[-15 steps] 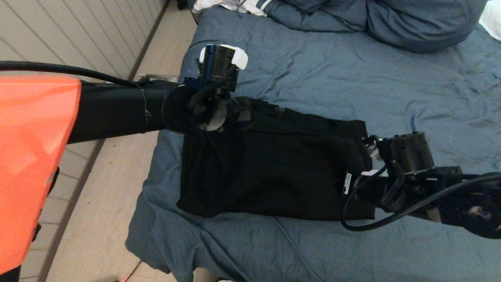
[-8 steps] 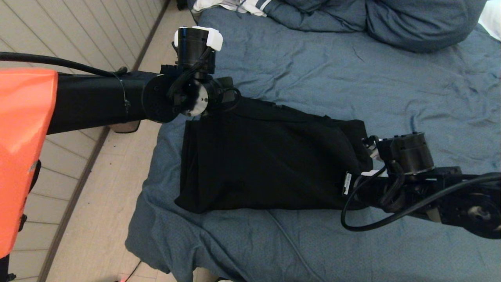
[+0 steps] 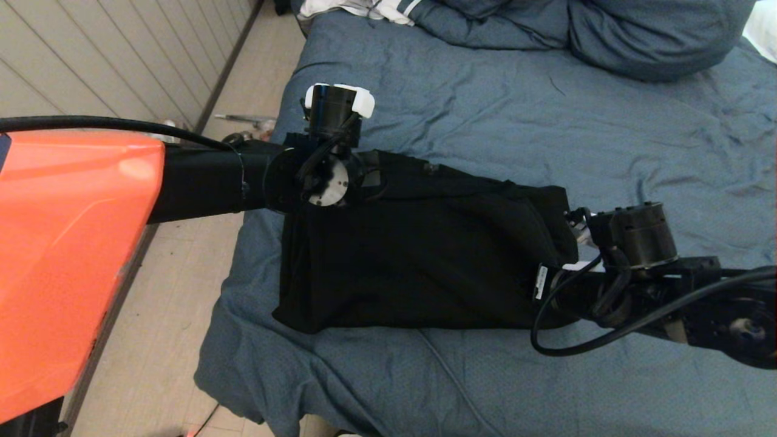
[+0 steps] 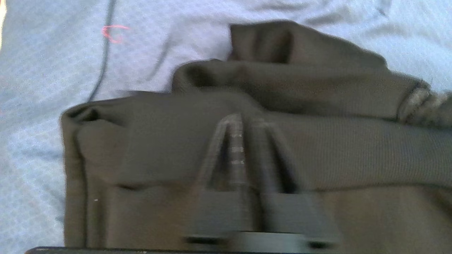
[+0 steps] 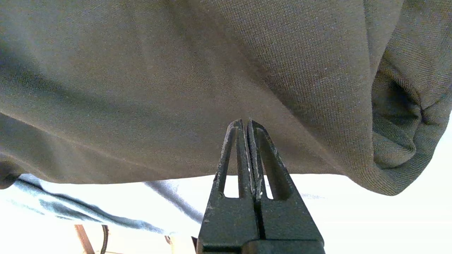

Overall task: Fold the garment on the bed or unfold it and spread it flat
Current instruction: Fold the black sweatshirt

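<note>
A black hooded garment [image 3: 419, 255] lies bunched in a rough slab across the near-left part of the slate-blue bed [image 3: 607, 133], its near-left corner sagging toward the mattress edge, as both arms of the robot work at its opposite ends.

The left gripper [image 4: 243, 121] sits at the garment's far-left corner, its forearm reaching in level from the left with the wrist turned down toward the cloth. The wrist view is blurred; the fingers are over a ribbed band of fabric, but whether they actually pinch it cannot be told.

The right gripper [image 5: 246, 123] is at the garment's right end, its forearm lying low across the duvet from the right. Its fingers are pressed together with no gap, the tips against or just under a hanging fold of the knit; a real hold on it cannot be confirmed.

The fabric looks thick, soft and limp, likely to drape and slump rather than keep a crease, and heavy enough to drag on the duvet. Ribbed hems, cuffs and corner seams seem the surest places to take hold, one at each end so the cloth hangs taut between them.
</note>
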Available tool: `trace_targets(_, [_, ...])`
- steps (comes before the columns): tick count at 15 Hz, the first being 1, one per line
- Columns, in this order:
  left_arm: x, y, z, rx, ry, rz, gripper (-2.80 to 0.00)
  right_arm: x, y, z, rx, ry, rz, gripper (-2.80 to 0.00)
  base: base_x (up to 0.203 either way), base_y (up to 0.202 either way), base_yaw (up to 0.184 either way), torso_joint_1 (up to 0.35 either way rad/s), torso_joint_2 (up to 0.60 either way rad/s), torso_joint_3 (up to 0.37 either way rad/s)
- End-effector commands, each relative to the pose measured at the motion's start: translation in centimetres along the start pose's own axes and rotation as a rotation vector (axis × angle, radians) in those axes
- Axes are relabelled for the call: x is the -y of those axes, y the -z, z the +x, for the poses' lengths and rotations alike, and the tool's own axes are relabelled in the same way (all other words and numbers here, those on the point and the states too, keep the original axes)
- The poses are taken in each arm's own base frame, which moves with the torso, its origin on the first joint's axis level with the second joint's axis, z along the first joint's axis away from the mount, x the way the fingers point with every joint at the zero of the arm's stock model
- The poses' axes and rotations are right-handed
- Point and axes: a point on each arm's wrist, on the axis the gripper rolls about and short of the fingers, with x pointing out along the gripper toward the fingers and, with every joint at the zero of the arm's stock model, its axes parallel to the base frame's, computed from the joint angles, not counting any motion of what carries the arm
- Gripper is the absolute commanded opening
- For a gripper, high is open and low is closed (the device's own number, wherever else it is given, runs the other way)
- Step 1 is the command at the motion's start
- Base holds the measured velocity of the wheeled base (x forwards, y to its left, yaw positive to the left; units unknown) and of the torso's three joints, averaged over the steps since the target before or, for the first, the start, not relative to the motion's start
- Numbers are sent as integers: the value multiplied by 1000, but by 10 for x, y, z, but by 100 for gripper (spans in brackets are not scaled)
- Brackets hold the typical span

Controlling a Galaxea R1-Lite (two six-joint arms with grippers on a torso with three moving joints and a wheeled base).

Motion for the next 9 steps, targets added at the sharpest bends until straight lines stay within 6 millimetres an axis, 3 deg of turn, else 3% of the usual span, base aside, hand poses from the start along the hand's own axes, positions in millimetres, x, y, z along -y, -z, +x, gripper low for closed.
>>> trace_targets(1, [1,0,0,6,0,-2,0,0,0,-1,5,-2,3,-280,0,0,0,0,0,0])
trace_targets(4, [-10,-29,-20,72,-8,-41,0,0,-1,-2,8,-3,4,-280,0,0,0,0,0,0])
trace_targets(7, [-35,-74,-62,169,-50,-98,0,0,-4,-6,23,-7,10,-280,0,0,0,0,0,0])
trace_targets(9, [-55,-62,-70,89,-92,-91,0,3,-11,-14,55,-11,18,-280,0,0,0,0,0,0])
